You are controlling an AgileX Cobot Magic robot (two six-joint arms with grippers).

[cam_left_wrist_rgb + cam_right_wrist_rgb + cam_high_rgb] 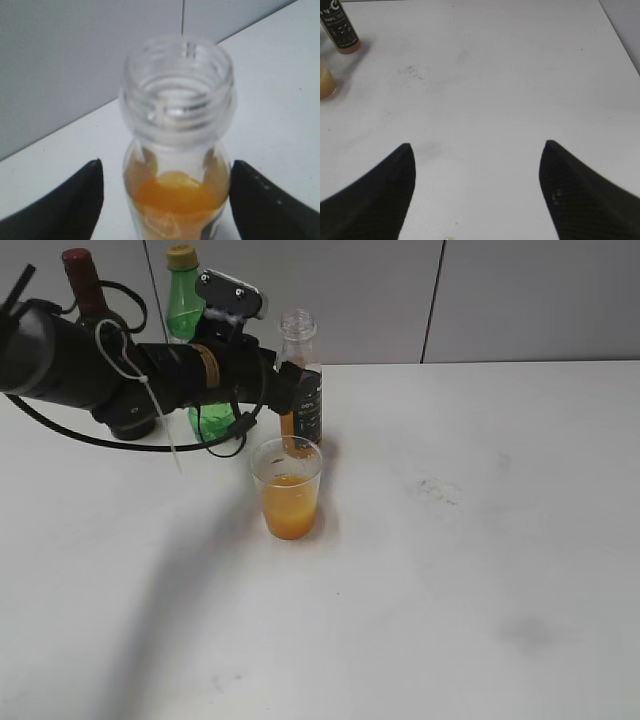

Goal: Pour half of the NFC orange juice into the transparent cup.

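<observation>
1. The left tool (165, 200) straddles the NFC orange juice (301, 390), fingers spread with gaps either side.
2. That uncapped bottle stands upright on the desk (480, 540), just behind the transparent cup (288, 490), which holds orange juice.
3. Right of the cup, the right tool (477, 192) hangs above bare desk, fingers apart and empty.

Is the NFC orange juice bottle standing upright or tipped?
Upright: the NFC orange juice bottle stands on the table, uncapped neck up, behind the transparent cup.

Glossy clear plastic forms the NFC orange juice (301, 380) bottle and transparent cup (288, 487); the white table (480, 540) looks matt, faintly smudged.
</observation>
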